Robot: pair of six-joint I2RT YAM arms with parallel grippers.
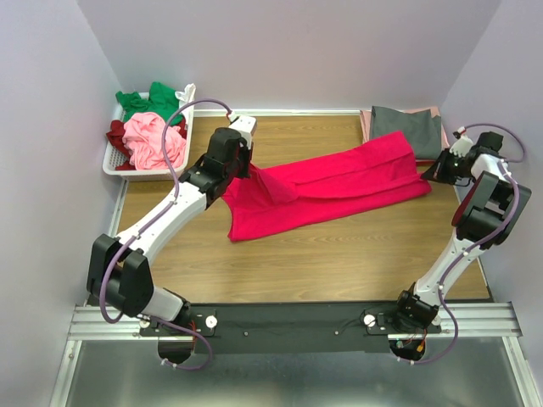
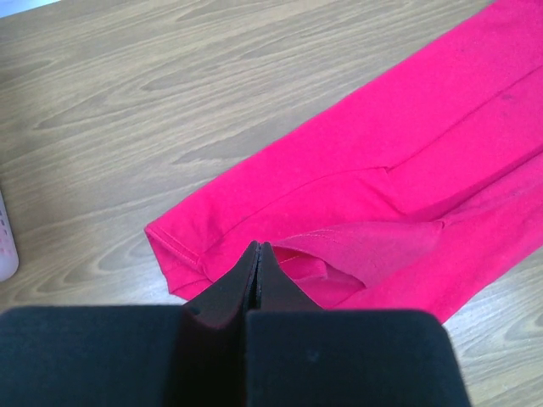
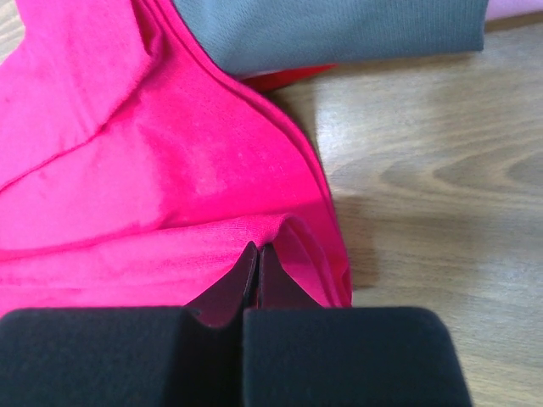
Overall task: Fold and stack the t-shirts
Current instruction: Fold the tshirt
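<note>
Left fingers: the left gripper point(image 2: 257, 251) has its two black fingers pressed flat together on a raised fold of the bright crimson-pink soft t-shirt point(image 2: 390, 161). The pinched cloth itself is hidden between the tips.
Right fingers: the right gripper point(image 3: 257, 251) is closed just as tight on the same shirt's hem at the other end, and there too the tips cover the pinch.
Shirt: it lies ahead of both pairs of fingers as a long band stretched between them on the wood-grain table point(image 1: 339, 263). A loose flap rises just beyond the left tips.
Beyond right fingers: a folded grey t-shirt point(image 3: 339, 25) is cut off by the frame's top edge. A sliver of red cloth point(image 3: 293, 78) shows under it, touching the crimson hem.
Beside left fingers: far to their left is a corner of the white slatted plastic basket point(image 2: 4, 246), mostly out of frame.
Basket contents: the overhead view shows a green tee point(image 1: 146, 102), a light pink tee point(image 1: 154, 140) and a maroon tee point(image 1: 117, 134) heaped together, their outlines hard to separate.
</note>
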